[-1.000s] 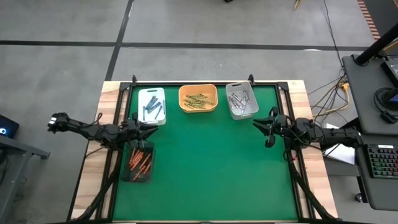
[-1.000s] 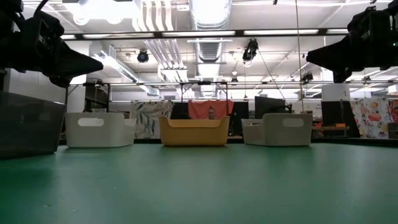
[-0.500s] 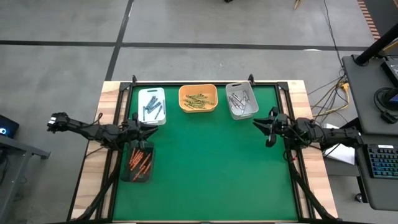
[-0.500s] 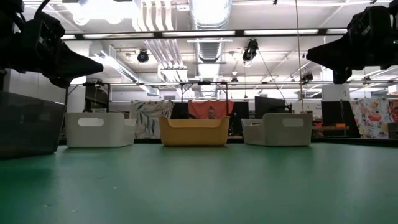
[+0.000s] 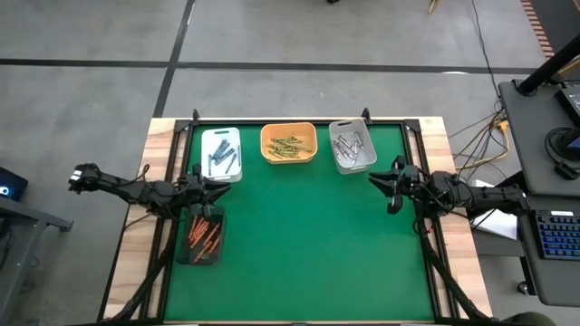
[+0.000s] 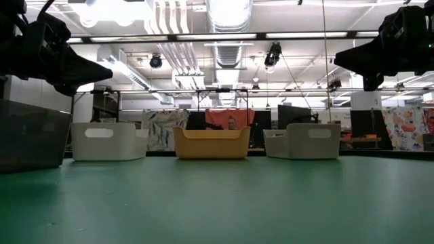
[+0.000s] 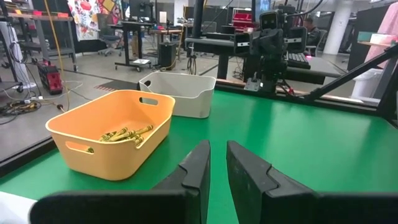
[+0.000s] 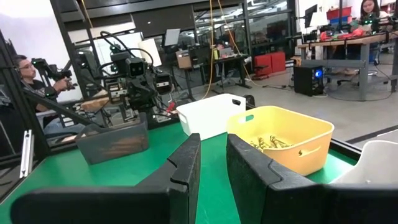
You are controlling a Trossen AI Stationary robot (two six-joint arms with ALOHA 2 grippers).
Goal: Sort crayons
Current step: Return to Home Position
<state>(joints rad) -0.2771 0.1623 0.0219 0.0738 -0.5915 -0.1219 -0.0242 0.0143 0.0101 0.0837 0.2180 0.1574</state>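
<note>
The crayons lie sorted in trays. Red-orange ones (image 5: 203,233) fill a dark tray at the table's left. Dark blue-grey ones (image 5: 220,157) are in a white tray, yellow-olive ones (image 5: 287,146) in an orange tray (image 7: 112,140), and grey ones (image 5: 352,148) in a grey tray along the far edge. My left gripper (image 5: 224,187) hangs level above the dark tray's far end. Its fingers (image 7: 218,155) stand a narrow gap apart with nothing between them. My right gripper (image 5: 372,179) hangs level at the table's right. Its fingers (image 8: 213,149) are a little apart and hold nothing.
The green mat (image 5: 308,244) stretches bare between the two arms and toward the near edge. Black frame rails (image 5: 435,263) run along the table's sides. A desk with a keyboard (image 5: 553,231) stands to the right. People sit in the room beyond (image 8: 25,68).
</note>
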